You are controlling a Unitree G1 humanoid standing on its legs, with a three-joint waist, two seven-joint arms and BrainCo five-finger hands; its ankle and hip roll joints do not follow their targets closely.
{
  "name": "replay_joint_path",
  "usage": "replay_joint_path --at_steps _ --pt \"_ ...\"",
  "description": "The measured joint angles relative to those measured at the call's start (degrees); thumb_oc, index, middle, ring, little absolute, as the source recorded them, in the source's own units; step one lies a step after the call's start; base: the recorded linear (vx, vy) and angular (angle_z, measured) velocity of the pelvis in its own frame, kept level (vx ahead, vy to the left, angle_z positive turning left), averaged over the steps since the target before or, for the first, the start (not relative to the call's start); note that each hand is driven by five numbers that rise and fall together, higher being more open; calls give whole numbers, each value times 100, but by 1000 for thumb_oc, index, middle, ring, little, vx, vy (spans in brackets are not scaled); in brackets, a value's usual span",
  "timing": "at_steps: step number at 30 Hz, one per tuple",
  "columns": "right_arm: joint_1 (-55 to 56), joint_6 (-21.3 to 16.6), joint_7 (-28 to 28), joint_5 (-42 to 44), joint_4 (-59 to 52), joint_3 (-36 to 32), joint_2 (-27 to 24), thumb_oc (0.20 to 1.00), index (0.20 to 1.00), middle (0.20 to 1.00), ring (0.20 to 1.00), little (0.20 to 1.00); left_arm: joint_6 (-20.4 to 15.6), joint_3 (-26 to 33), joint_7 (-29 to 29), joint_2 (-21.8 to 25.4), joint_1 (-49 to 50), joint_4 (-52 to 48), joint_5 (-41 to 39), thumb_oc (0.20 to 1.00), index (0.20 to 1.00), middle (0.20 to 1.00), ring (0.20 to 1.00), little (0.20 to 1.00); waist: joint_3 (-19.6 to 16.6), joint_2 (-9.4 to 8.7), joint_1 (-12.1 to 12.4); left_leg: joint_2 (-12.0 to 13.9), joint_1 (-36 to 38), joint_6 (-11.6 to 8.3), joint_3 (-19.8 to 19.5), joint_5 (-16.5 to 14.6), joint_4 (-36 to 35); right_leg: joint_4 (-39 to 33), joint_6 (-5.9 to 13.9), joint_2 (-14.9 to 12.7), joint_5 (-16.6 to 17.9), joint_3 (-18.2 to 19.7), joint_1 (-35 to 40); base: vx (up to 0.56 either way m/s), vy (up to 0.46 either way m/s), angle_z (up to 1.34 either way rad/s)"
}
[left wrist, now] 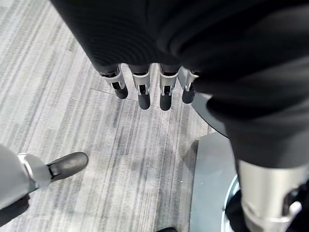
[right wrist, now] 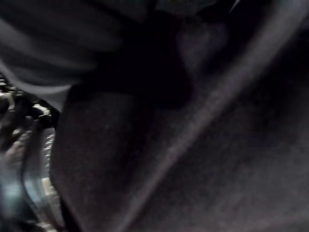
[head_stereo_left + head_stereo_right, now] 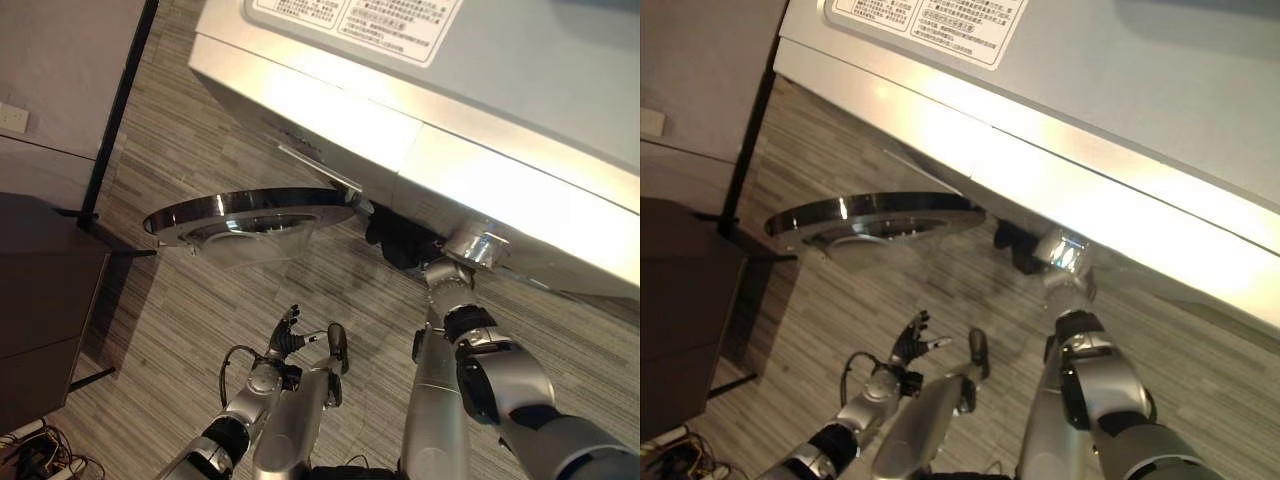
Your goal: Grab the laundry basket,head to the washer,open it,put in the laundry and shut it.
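Here, the washer (image 3: 480,150) stands with its round door (image 3: 250,215) swung open over the floor, while the right hand (image 3: 402,240) reaches into the drum mouth under a dark garment (image 2: 203,145) (its fingers are hidden, so their grip cannot be told). The left hand (image 1: 152,89) hangs low with fingers straight, holding nothing. Cloth trailing over the rim could likely catch when the door closes.

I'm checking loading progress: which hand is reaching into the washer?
The right hand: its arm runs up under the washer front. The left hand hangs open over the floor.
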Motion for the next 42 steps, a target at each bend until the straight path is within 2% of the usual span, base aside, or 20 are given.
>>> replay_joint_path --at_steps 3,6,9,11,14,17,20,22,23,24,25,26,27,29,30,32,35,38,40,42 --pt "23 -313 -141 -78 -623 -50 -116 200 200 200 200 200 -2 22 -6 0 17 -16 1 1000 1000 1000 1000 1000 -2 3 8 -31 -187 6 -39 5 115 1 11 -53 33 -19 -97 -35 -5 12" --pt "-154 -538 -391 -560 -997 -231 -406 200 200 200 200 200 -118 187 -17 19 116 -32 1 1000 1000 1000 1000 1000 -30 44 49 -58 -489 11 -108 -3 304 19 13 -114 32 -75 -268 -50 -23 18" --pt "-414 -545 -595 -758 -871 -345 -678 200 200 200 200 200 -158 223 -15 36 85 -37 1 1000 1000 1000 1000 1000 -61 89 81 -88 -899 12 -195 -7 517 57 -8 -161 73 -133 -536 -61 -54 22" --pt "-842 -490 -785 -804 -392 -649 -1124 200 200 200 200 200 -163 159 -59 31 23 -79 4 1000 1000 1000 1000 1000 -77 114 252 -103 -1194 0 -236 7 691 81 -14 -210 147 -174 -711 -76 -71 19" --pt "-1172 -541 -886 -913 101 -715 -1697 200 200 200 200 200 -207 -36 -96 43 -3 -251 6 1000 1000 1000 1000 1000 -166 243 330 -175 -1525 -1 -404 12 899 183 -13 -329 133 -310 -870 -59 -56 34" --pt "-1757 -423 -996 -886 1069 -697 -2414 200 200 200 200 200 -230 -203 -120 213 12 -604 5 1000 1000 1000 1000 1000 -237 343 503 -265 -2037 -11 -538 28 1208 411 -36 -417 83 -319 -1240 -47 -77 34" --pt "-2360 -130 -998 -845 1833 -98 -2987 200 200 200 200 200 -204 -208 -126 255 23 -749 -9 1000 1000 1000 1000 1000 -330 469 527 -336 -2553 8 -695 30 1471 697 72 -448 20 -260 -1620 -45 -147 39" --pt "-2486 -17 -973 -888 1971 144 -3193 200 200 200 200 200 -207 -169 -116 259 -21 -801 -76 1000 1000 1000 1000 1000 -347 492 567 -337 -2801 -8 -750 65 1618 811 41 -438 -19 -261 -1806 -18 -91 29" --pt "-2532 121 -974 -899 2063 457 -3318 573 573 573 573 573 -201 -166 -123 258 -13 -842 -143 1000 1000 1000 1000 1000 -350 496 557 -337 -2898 -13 -777 56 1754 933 22 -442 -56 -237 -1870 -5 -40 17" --pt "-2532 159 -965 -916 2101 746 -3394 1000 1000 1000 1000 1000 -208 -144 -120 258 24 -925 -172 1000 1000 1000 1000 1000 -348 490 585 -328 -2988 -7 -798 22 1871 1011 23 -429 -80 -246 -1928 -16 -59 13" --pt "-2546 262 -958 -992 2109 1032 -3420 1000 1000 1000 1000 1000 -203 -117 -123 258 42 -932 -173 1000 1000 1000 1000 1000 -347 489 570 -318 -3066 -11 -807 -8 1979 1078 26 -420 -109 -245 -1973 -9 -52 3" --pt "-2551 340 -911 -1105 2118 1328 -3426 1000 1000 1000 1000 1000 -195 -90 -123 257 35 -921 -174 1000 1000 1000 1000 1000 -342 483 573 -275 -3124 -21 -813 -32 2078 1090 30 -390 -112 -246 -1989 -15 -69 -5" --pt "-2491 482 -831 -1141 1877 1360 -3329 1000 1000 1000 1000 1000 -168 -47 -117 260 9 -917 -173 1000 1000 1000 1000 1000 -312 438 551 -219 -3156 -47 -828 -62 2182 1119 42 -280 -124 -223 -1987 -13 -68 -10" --pt "-2404 491 -816 -1125 1517 1165 -3178 1000 1000 1000 1000 1000 -144 -45 -119 275 -47 -922 -168 1000 1000 1000 1000 1000 -283 383 530 -174 -3141 -59 -831 -76 2214 1119 47 -220 -142 -161 -1959 -35 -51 -9" --pt "-2367 439 -830 -1120 1311 1059 -3046 1000 1000 1000 1000 1000 -138 -39 -113 277 -62 -924 -168 1000 1000 1000 1000 1000 -257 347 498 -165 -3110 -59 -817 -75 2213 1133 47 -198 -142 -154 -1946 -38 -25 -10" --pt "-1825 176 -862 -1041 278 174 -2394 1000 1000 1000 1000 1000 -88 9 -100 317 -89 -876 -165 1000 1000 1000 1000 1000 -118 147 423 -62 -2818 -94 -811 -108 2159 1073 43 -113 -142 -158 -1667 -34 20 -15" --pt "-1256 -272 -827 -703 -300 -202 -1724 1000 1000 1000 1000 1000 -65 81 -99 344 -43 -872 -164 1000 1000 1000 1000 1000 -89 -16 340 20 -2396 -105 -844 -150 2065 892 21 -59 -154 -291 -1171 -43 61 -7" --pt "-857 -357 -808 -443 -618 -591 -1368 1000 1000 1000 1000 1000 -40 213 -106 352 -6 -919 -160 1000 1000 1000 1000 1000 -89 -47 323 19 -2174 -74 -809 -163 1922 703 24 -67 -127 -300 -937 -22 83 -8" --pt "-262 -431 -724 -469 -1187 -595 -1116 1000 1000 1000 1000 1000 19 330 -111 407 38 -861 -158 1000 1000 1000 1000 1000 -79 -62 298 26 -1905 -89 -741 -197 1896 588 -15 -68 -37 -303 -664 -16 84 -13" --pt "-29 -433 -714 -467 -1218 -580 -991 1000 1000 1000 1000 1000 12 355 -111 414 49 -765 -157 1000 1000 1000 1000 1000 -78 -74 282 18 -1689 -83 -663 -202 1813 527 3 -92 -17 -287 -482 -16 76 -8"
